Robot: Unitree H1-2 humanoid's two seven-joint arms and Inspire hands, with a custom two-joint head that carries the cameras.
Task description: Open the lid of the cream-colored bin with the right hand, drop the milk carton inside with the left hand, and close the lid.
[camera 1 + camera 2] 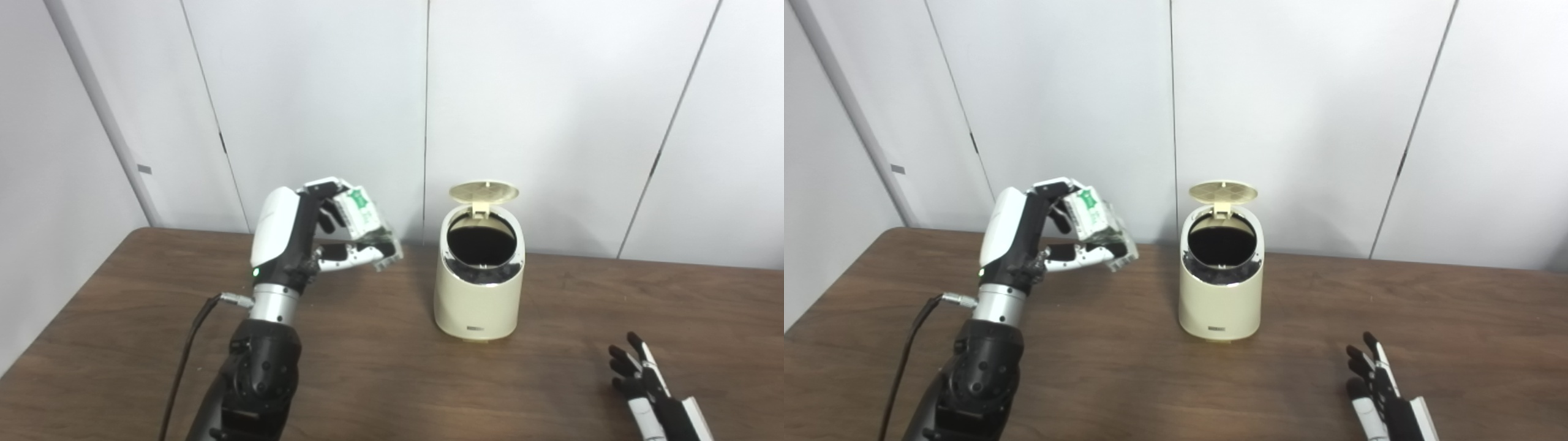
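Note:
The cream-colored bin [479, 294] stands on the brown table [380, 367] near the middle. Its round lid [484, 192] is up, and the dark inside shows. My left hand [306, 236] is raised to the left of the bin, at about the height of its rim, and is shut on the white and green milk carton [366, 222], held tilted. My right hand [646, 386] lies low at the table's front right, fingers apart, holding nothing. The bin [1220, 288] and the carton [1096, 222] also show in the right eye view.
A black cable [184, 361] hangs from my left wrist toward the front left. White wall panels [551, 110] stand right behind the table's far edge. The bin's lid leans back toward the wall.

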